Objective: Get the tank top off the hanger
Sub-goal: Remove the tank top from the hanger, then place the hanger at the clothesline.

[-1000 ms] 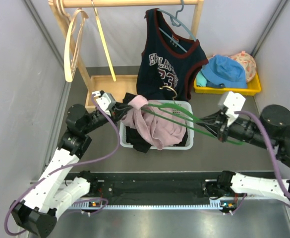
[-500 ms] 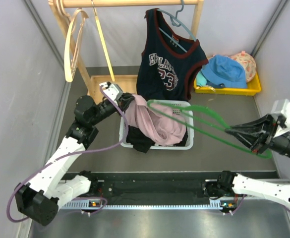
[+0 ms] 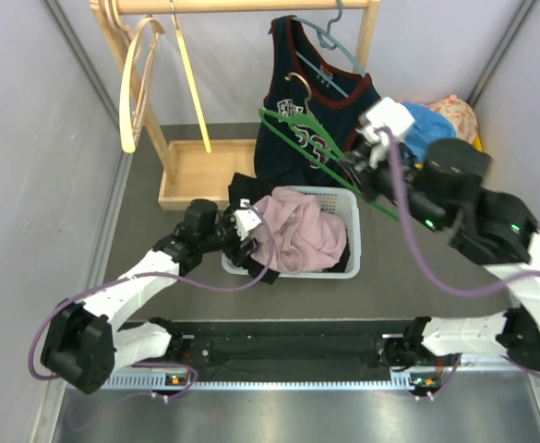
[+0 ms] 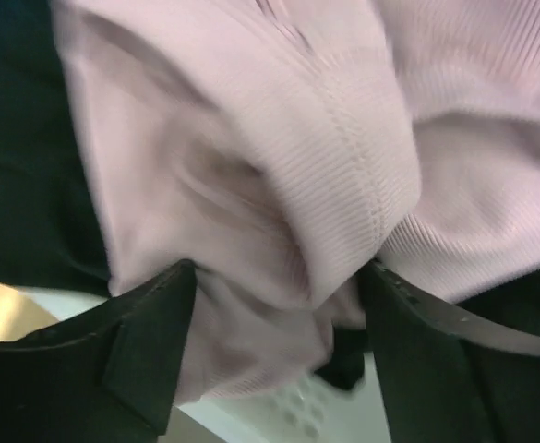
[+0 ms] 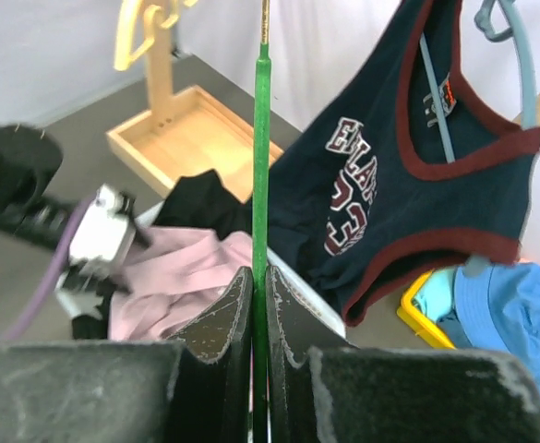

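Pink tank top (image 3: pixel 297 231) is already off the green hanger (image 3: pixel 311 143), heaped in the white basket (image 3: pixel 354 242), so basically done imo. Left gripper (image 4: pixel 279 277) has its jaws open around a fold of it; right gripper (image 5: pixel 260 277) has its jaws clamped on the bare hanger, held high. Only parking that looks left.

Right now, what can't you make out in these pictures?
Left wrist view: the pink ribbed garment fills the blurred frame; whether the left gripper touches it is unclear.
Top view: the right arm covers part of the blue cloth hat.
Top view: the pink garment buries most of the black clothes in the white plastic basket.
Right wrist view: the top edge cuts off the hook of the thin green hanger.
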`<state>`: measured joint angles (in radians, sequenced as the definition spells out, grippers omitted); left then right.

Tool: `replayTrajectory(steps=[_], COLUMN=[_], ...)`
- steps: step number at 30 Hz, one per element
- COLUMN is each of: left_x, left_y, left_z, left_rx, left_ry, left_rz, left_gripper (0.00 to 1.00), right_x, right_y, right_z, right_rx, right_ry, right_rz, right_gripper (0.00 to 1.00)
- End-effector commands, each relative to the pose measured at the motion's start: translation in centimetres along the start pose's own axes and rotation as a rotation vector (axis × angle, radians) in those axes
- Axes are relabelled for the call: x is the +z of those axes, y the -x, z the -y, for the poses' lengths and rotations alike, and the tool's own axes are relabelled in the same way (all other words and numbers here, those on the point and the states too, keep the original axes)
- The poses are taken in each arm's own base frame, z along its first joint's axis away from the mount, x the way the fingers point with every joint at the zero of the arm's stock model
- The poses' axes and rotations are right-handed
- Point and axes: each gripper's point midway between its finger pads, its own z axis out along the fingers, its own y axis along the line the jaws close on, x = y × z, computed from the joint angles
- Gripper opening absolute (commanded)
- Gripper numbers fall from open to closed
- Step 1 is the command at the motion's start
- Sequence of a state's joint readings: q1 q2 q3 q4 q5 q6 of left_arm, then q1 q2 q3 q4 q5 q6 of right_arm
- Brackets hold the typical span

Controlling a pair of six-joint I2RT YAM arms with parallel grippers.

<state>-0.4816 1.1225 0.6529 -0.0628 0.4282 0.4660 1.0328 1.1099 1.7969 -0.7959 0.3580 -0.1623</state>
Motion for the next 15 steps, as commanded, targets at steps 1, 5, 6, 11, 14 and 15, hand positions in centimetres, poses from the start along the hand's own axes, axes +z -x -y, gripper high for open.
replayTrajectory(steps=[1,5,6,11,14,15], left_x=[-1.8,-3.1,-3.3,-4.5,-4.7,-4.5], left_y=[-5.5,-9.6,-10.4,-12.2,-10.7,-9.4], left_z=[2.4,3.9,4.2,7.3,7.3,6.7], left_rx=[0.034,0.089,0.092,0.072,0.066,0.072], left_ry=[-0.112,-0.150,-0.157,-0.254,-0.248,-0.230], left_rz=[-0.259,-0.382,-0.406,-0.447,-0.407,-0.383], left_gripper=[0.88,0.99,0.99,0.99,0.99,0.99], right_x=[0.9,3.4,5.0,8.1,10.3,11.1], right_y=[5.7,6.4,5.9,8.0,9.2,9.4], right_z=[3.3,4.3,4.5,4.8,4.9,4.8], right_rx=[0.094,0.133,0.131,0.150,0.164,0.167], right_ry=[-0.110,-0.122,-0.128,-0.109,-0.089,-0.085], right_rz=[0.156,0.165,0.145,0.186,0.213,0.218], right_gripper=[0.00,0.00,0.00,0.00,0.00,0.00])
